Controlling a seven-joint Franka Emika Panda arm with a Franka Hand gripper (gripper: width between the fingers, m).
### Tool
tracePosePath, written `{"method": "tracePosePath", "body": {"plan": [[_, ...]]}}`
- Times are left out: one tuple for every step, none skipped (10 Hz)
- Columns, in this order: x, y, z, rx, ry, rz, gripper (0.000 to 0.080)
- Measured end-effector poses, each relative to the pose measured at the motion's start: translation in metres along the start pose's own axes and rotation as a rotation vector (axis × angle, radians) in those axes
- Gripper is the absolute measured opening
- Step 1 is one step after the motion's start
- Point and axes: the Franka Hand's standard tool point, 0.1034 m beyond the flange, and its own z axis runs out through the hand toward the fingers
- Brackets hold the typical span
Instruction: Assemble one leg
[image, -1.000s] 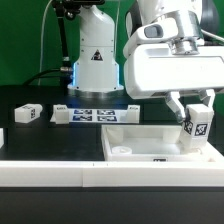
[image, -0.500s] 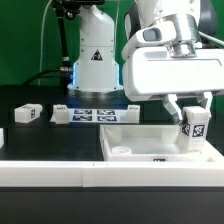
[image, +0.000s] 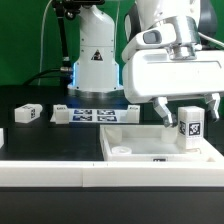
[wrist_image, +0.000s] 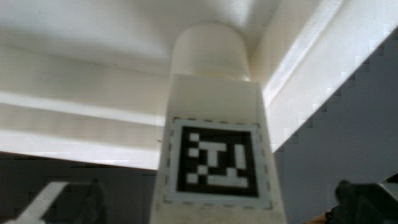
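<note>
Now the pincer (image: 189, 113) is hanging released, its fingers (image: 164, 108) standing wide on either side of the leg (image: 190, 125) and touching neither face of it. The leg is standing upright between them, over the near corner of the white panel (image: 130, 148) on the exterior view's right. Its foot is possibly sitting in the panel, though the rim is hiding that. Half a second ago the fingers were closing tight against the leg; they have since spread apart.
</note>
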Motion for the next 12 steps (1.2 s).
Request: {"method": "tracePosePath", "body": {"plan": [[-0.001, 0.001, -0.001, 0.001, -0.01, -0.002, 0.0648], [0.003, 0.005, -0.008, 0.001, -0.024, -0.004, 0.0649], [0.007, 0.009, -0.015, 0.001, -0.04, -0.009, 0.0649], [0.01, 0.01, -0.019, 0.006, -0.062, -0.006, 0.0649], [0.013, 0.007, -0.019, 0.019, -0.096, -0.009, 0.0649], [0.014, 0.008, -0.018, 0.02, -0.096, -0.008, 0.0649], [0.01, 0.002, -0.014, 0.039, -0.159, 0.009, 0.0649], [0.012, -0.004, -0.012, 0.066, -0.246, 0.021, 0.0649], [0.016, -0.005, -0.012, 0.081, -0.303, 0.023, 0.0649], [0.014, -0.006, -0.012, 0.097, -0.364, 0.023, 0.0649], [0.013, -0.006, -0.011, 0.111, -0.414, 0.024, 0.0649], [0.015, -0.005, -0.012, 0.127, -0.467, 0.021, 0.0649]]}}
